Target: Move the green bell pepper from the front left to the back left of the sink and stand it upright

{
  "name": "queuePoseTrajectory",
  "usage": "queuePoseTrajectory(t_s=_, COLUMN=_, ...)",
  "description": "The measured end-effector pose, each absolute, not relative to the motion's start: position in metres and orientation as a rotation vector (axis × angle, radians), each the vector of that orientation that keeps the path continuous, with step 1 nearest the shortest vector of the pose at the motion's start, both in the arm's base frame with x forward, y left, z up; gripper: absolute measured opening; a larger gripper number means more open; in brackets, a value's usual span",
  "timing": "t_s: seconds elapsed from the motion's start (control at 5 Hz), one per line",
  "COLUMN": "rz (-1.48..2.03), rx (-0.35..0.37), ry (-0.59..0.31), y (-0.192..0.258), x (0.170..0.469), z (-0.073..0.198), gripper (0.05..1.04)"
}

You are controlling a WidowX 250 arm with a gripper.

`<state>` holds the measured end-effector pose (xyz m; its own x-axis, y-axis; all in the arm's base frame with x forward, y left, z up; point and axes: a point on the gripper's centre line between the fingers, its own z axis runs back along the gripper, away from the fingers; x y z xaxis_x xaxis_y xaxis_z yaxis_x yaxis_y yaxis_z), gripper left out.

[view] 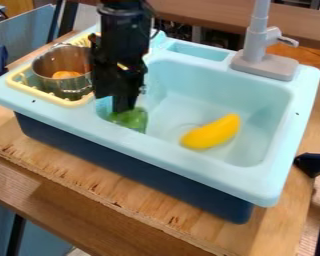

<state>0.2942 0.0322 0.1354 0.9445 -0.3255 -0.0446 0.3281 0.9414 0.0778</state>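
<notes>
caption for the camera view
Black robot gripper at a rounded green toy in a light blue plastic sink, curved yellow toy apart

A light blue toy sink point(189, 162) on a dark blue base point(136, 165) over there, pale wooden board point(136, 192) beneath, curved yellow toy point(213, 133) in the basin, grey faucet point(256, 45) on the rim, metal pot point(59, 86) holding something orange point(66, 74), cream-yellow rack point(46, 96) around it.

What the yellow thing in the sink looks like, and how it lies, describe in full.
The yellow thing is a plump, gently curved, elongated piece, evenly coloured, smooth and plastic-looking, perhaps a toy vegetable or fruit. It appears whole. It lies lengthwise on the floor of the light-blue sink, apart from the green thing and the end effector. Whether it touches the near wall, I cannot tell.
</notes>
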Motion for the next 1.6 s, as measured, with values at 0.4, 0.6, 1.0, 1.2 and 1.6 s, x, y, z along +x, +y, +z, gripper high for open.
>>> queuePoseTrajectory(t_s=0.4, rz=-0.329, rx=0.044, ry=0.048, y=0.031, x=0.291, z=0.136, gripper=0.168)
queuePoseTrajectory(t_s=0.6, rz=-0.316, rx=0.025, ry=0.031, y=0.027, x=0.293, z=0.136, gripper=0.070)
queuePoseTrajectory(t_s=1.0, rz=-0.288, rx=-0.002, ry=0.006, y=0.033, x=0.302, z=0.146, gripper=0.068)
queuePoseTrajectory(t_s=1.2, rz=-0.286, rx=0.006, ry=-0.072, y=0.039, x=0.324, z=0.172, gripper=0.068)
queuePoseTrajectory(t_s=1.6, rz=-0.319, rx=-0.051, ry=0.008, y=0.034, x=0.371, z=0.137, gripper=0.068)
